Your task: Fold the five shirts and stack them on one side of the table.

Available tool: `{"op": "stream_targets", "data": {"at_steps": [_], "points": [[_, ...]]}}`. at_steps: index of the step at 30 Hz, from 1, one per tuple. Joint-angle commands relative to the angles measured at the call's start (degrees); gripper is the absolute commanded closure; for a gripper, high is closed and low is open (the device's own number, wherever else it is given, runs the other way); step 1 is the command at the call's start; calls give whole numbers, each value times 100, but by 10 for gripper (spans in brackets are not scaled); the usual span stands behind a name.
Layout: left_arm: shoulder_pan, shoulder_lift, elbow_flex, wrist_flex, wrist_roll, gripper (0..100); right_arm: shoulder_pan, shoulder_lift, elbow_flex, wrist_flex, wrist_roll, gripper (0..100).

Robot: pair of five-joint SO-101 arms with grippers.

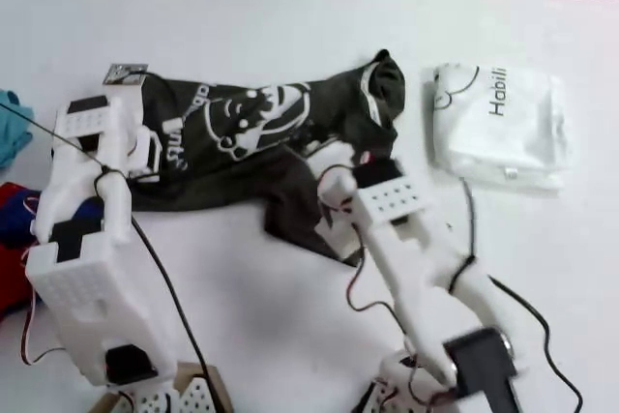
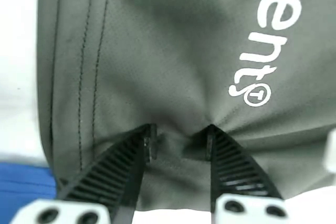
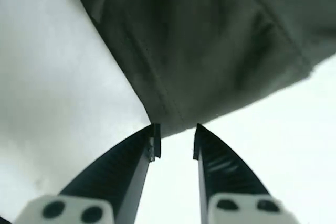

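Table (image 1: 261,316) first: white and slick-looking, so expect cloth to slide rather than hinge.

Dark shirt (image 1: 242,128): sprawled print-up across the middle toward the far left corner. One flap trailing toward the near edge, collar end bunched just beside the white folded shirt (image 1: 498,128) near the far right corner. Probably mid-fold on this one. By the look of it, one done, four to go.

Red shirt (image 1: 8,249), blue shirt (image 1: 19,218) and teal shirt (image 1: 10,132): unfolded, heaped at the left edge, out of the way.

Left gripper (image 2: 179,141): jaws apart, tips dug into the dark cloth near the stitched hem. Small ridge gathering between them, not yet clamped.

Right gripper (image 3: 176,140): jaws spread, straddling the very corner of the trailing flap, bare table under one tip.

To do this step well:
- Close both fully before any lift, and confirm a real pinch, both layers if doubled.
- On the right, push slightly further onto the corner first. An edge-only bite would likely slip.
- Lift both ends together and keep the cloth taut between them.
- Carry the flap over the print and lay it down flat. No dragging across the table.
- Stay clear of the white folded shirt to avoid nudging the stack.
- Smooth toward the hem, then release.
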Motion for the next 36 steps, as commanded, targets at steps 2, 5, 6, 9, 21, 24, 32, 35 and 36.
{"op": "stream_targets", "data": {"at_steps": [2,5,6,9,21,24,32,35,36], "points": [[26,18,31,-114,53,823,462,-620,220,66,-18,884],[26,18,31,-114,53,823,549,-444,659,-75,-18,882],[26,18,31,-114,53,823,523,-356,782,-189,-18,882],[26,18,31,-114,44,823,532,-13,905,-620,-237,882],[26,18,31,-114,53,823,-4,734,897,-866,-1407,779],[26,18,31,-114,53,823,-233,734,897,-884,-1398,783],[26,18,31,-114,62,823,-295,778,563,-875,-1424,783],[26,18,31,-114,62,823,-268,787,563,-892,-1424,783],[26,18,31,-114,62,823,-268,787,571,-901,-1415,783]]}}
